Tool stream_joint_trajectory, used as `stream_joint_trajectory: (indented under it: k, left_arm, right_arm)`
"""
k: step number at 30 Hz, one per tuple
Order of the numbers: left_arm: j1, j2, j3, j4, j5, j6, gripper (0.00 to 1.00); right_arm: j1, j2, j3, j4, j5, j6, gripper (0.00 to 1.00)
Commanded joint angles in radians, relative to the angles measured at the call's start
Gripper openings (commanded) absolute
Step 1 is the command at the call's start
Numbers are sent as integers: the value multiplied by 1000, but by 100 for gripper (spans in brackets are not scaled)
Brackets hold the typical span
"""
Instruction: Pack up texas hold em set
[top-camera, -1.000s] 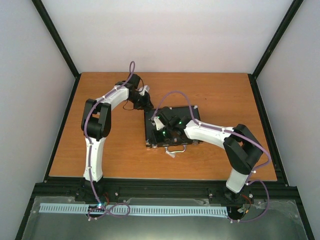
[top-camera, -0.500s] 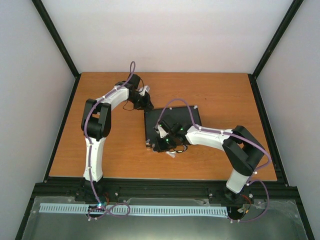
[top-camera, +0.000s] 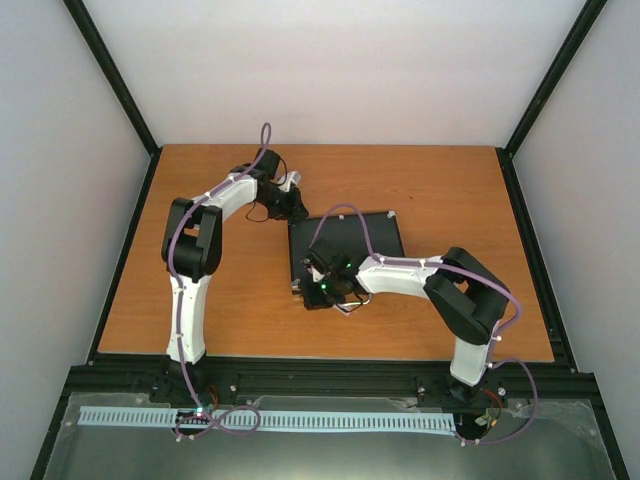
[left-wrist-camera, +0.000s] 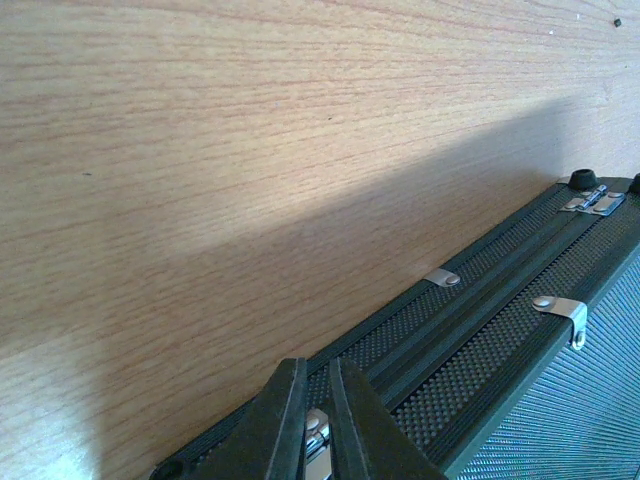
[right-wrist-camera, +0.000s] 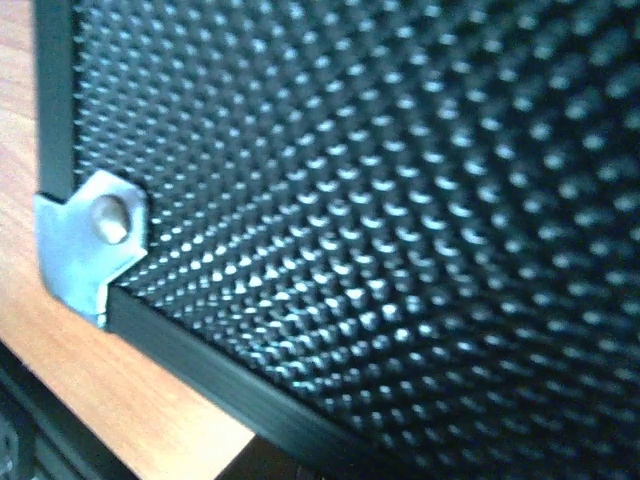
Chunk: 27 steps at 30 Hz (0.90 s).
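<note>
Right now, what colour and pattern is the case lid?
The case lid is black with a dimpled dot texture; right wrist view.

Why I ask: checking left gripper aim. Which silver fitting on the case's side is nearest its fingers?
The fitting seen between the left gripper's fingers, bottom edge; the other three sit farther along the case.

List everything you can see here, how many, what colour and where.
case: one, black, shut, mid-table
corner brackets: at least two, silver, on the case's corners
fittings: several, silver, along the case's side
table: one, orange-brown wood, under the case
cables: two, purple, along the arms
left arm: one, white and black, fingers nearly together at the case's far left corner
right arm: one, white and black, wrist low over the case's near left corner
</note>
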Motion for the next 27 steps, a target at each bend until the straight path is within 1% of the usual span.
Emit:
stream_joint_trajectory:
  k: [1,4,7,10,13,16,19,22,23,25,27]
  left_arm:
    - [-3,10,-39,-98,7,15,10]
    - [-3,4,-46,-92,18,11,10]
    - [-3,-13,-79,-75,22,2,10]
    - [-3,-35,-125,-46,31,-16,10]
    - [-3,-47,-164,-18,37,-31,10]
    - [-3,-40,-160,-25,31,-28,10]
    - [-3,-26,-145,-20,32,-43,10]
    - [-3,-6,-123,-21,35,-53,10]
    - [-3,-3,-118,-23,34,-56,10]
    - [-3,-4,-116,-25,32,-57,10]
    - [-3,-8,-113,-31,27,-51,10]
  right_arm:
    - [-19,28,1,7,299,109,3]
    - [-19,-3,-18,-64,411,158,3]
    - [-19,-40,-56,-123,485,195,3]
    - [-28,-64,-96,-136,497,213,3]
    - [-30,-88,-121,-110,478,208,3]
    - [-16,-145,-163,-22,407,155,3]
    - [15,-204,-215,14,380,126,3]
    - [43,-299,-326,96,371,178,3]
    - [46,-329,-374,134,371,227,3]
    - [47,-383,-468,230,367,277,3]
    - [46,-411,-543,328,355,285,3]
